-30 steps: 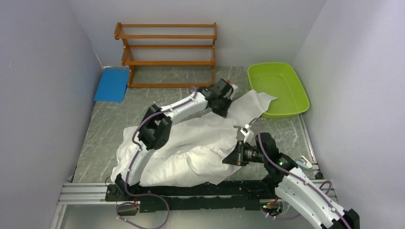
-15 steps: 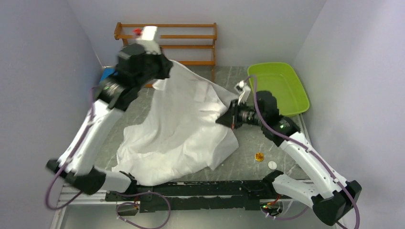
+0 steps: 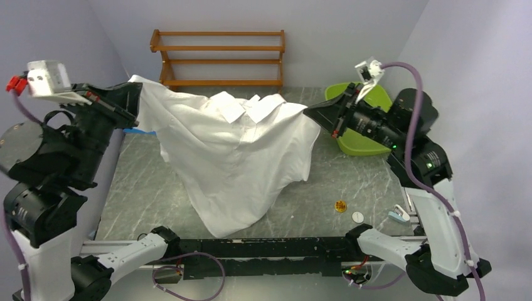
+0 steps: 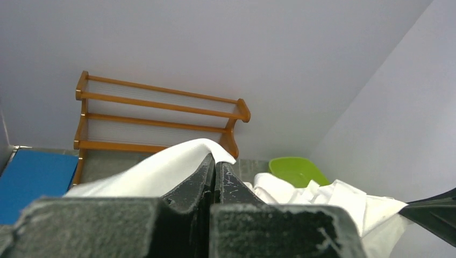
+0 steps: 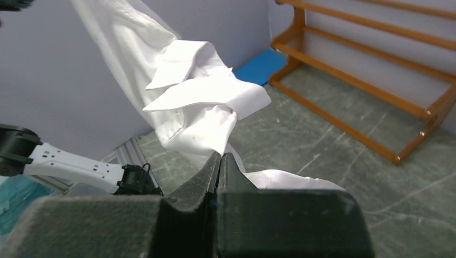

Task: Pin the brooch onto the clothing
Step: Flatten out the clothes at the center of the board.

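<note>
Right now I hold the white shirt (image 3: 238,150) spread in the air between both arms, above the table (image 3: 144,188). My left gripper (image 3: 134,95) is clamped tight on one edge of it at the left, with cloth between the jaws. My right gripper (image 3: 308,111) pinches the fabric at the right, its jaws likewise pressed together on it. The collar (image 3: 248,106) sits at the top, and the rest hangs towards the near edge. A small yellow disc (image 3: 340,205) and a white disc (image 3: 357,217) lie on the table, right of the shirt and apart from it. A green tub (image 3: 361,145) sits behind my right arm.
</note>
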{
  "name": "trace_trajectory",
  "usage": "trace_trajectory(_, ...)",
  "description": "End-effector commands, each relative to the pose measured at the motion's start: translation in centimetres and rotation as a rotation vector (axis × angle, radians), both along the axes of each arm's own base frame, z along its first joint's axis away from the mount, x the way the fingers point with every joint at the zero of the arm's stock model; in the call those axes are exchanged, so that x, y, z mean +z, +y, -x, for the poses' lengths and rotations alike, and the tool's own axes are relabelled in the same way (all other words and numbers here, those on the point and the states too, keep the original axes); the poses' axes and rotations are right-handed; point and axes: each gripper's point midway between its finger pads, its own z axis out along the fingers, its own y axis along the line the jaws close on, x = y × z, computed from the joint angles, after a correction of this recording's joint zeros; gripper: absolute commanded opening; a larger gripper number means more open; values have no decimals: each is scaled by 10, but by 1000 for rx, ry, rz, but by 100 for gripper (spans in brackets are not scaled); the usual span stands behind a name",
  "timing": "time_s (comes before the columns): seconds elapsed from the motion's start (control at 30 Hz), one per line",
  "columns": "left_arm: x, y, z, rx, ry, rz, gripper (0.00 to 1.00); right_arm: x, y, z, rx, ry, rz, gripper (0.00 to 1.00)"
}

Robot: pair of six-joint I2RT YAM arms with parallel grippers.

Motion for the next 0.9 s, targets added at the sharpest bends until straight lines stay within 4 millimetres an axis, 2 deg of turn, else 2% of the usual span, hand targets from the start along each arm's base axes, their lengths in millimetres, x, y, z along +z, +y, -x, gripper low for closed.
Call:
trace_trajectory(0.0,22,7,25,-41,-59,60,3,56,-13,44,61,-191,-79,0)
trace_trajectory(0.1,37,5,40,-96,-107,88,3,78,-21,67,81,-269,-131,0)
trace_trajectory(0.23,50,3,48,-128,-137,86,3,97,-31,86,74,-330,-184,0)
trace_trajectory(0.33,49,2,42,-114,-122,77,3,100,-33,87,69,-337,-190,0)
trace_trajectory(0.43,35,-1,28,-91,-79,57,3,86,-29,70,39,-280,-178,0)
trace_trajectory(0.5,18,-3,13,-51,-26,42,2,67,-23,52,18,-209,-158,0)
trace_trajectory(0.6,-24,-7,-21,32,96,-20,3,24,-9,19,-6,-90,-111,0)
trace_trajectory(0.73,-109,-6,-72,211,324,-160,3,-46,5,-29,-67,78,-30,0)
trace_trajectory(0.87,-183,-17,-109,272,509,-256,3,-111,14,-69,-79,232,19,0)
